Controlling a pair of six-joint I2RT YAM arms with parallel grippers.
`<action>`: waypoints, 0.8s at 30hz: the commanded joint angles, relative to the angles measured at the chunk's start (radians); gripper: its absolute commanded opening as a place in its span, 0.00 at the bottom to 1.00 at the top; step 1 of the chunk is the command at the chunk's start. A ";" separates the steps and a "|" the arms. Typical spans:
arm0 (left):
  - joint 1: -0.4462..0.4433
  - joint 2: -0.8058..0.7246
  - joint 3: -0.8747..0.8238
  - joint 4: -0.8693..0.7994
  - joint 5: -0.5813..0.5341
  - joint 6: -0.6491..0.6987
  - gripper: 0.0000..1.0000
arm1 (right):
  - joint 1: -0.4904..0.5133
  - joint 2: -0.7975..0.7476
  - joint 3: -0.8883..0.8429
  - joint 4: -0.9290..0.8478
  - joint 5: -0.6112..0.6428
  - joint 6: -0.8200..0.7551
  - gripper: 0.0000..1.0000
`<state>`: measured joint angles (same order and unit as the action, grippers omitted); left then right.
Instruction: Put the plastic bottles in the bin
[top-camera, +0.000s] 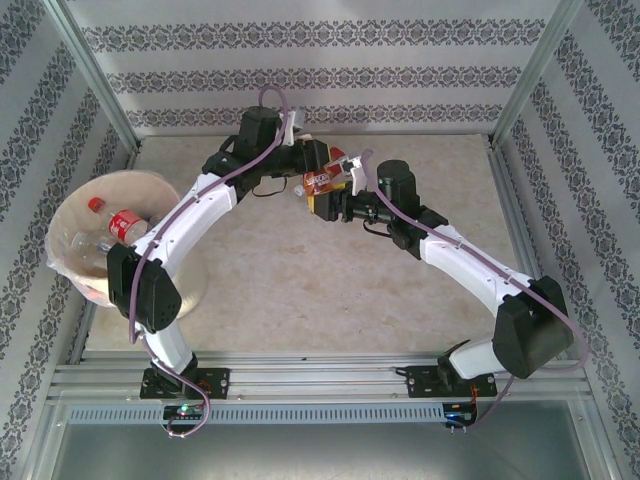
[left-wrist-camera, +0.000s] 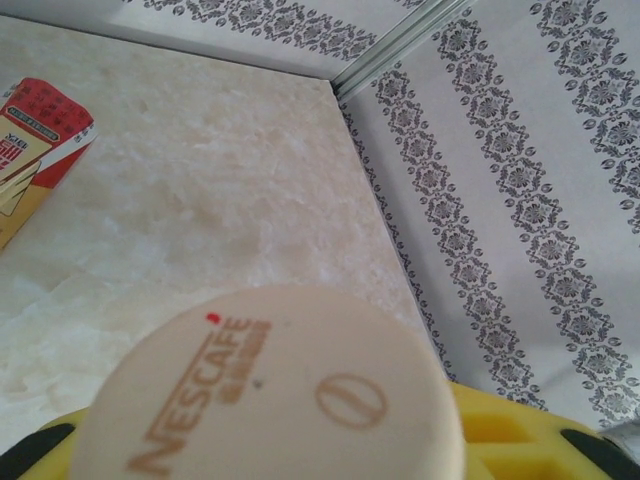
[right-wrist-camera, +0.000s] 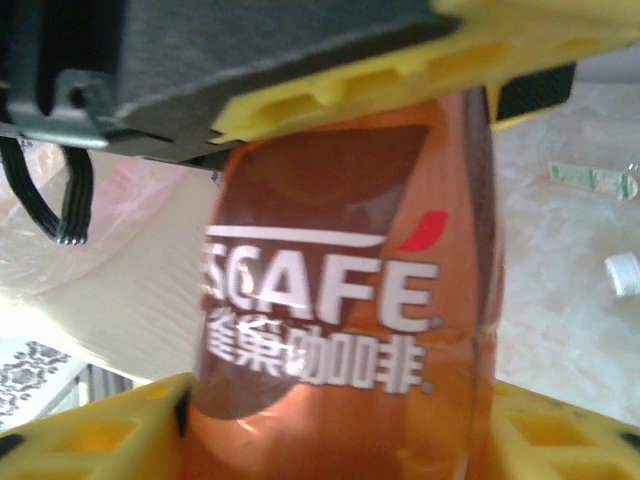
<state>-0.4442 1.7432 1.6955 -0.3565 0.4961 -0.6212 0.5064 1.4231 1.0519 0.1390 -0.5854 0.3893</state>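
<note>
Patterned wallpaper panels are seen around a pale marbled table (top-camera: 400, 280). At its left edge the bin (top-camera: 62, 212) is found, with a red-capped cola bottle (top-camera: 118, 222) and a clear bottle (top-camera: 85, 243) lying inside. Both arms are brought together over the far middle of the table, well apart from the bin. An amber Nescafé bottle (right-wrist-camera: 350, 300) is clamped at its cream-capped (left-wrist-camera: 270, 390) end by the left gripper (left-wrist-camera: 300, 450). The right gripper (right-wrist-camera: 340, 440) is set around the bottle's other end; whether its fingers press it cannot be told. A white-capped bottle is noted on the table.
</note>
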 joint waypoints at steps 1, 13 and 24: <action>-0.006 -0.056 -0.017 -0.004 -0.060 0.023 0.37 | -0.006 -0.019 0.034 -0.014 -0.043 -0.009 0.79; 0.049 -0.138 -0.044 -0.091 -0.203 0.038 0.37 | -0.097 -0.212 -0.069 -0.004 0.101 -0.024 0.98; 0.115 -0.284 -0.052 -0.223 -0.348 0.096 0.37 | -0.150 -0.229 -0.163 0.024 0.590 0.116 0.98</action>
<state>-0.3473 1.5265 1.6459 -0.5232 0.2142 -0.5713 0.3676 1.1801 0.9108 0.1352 -0.1379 0.4397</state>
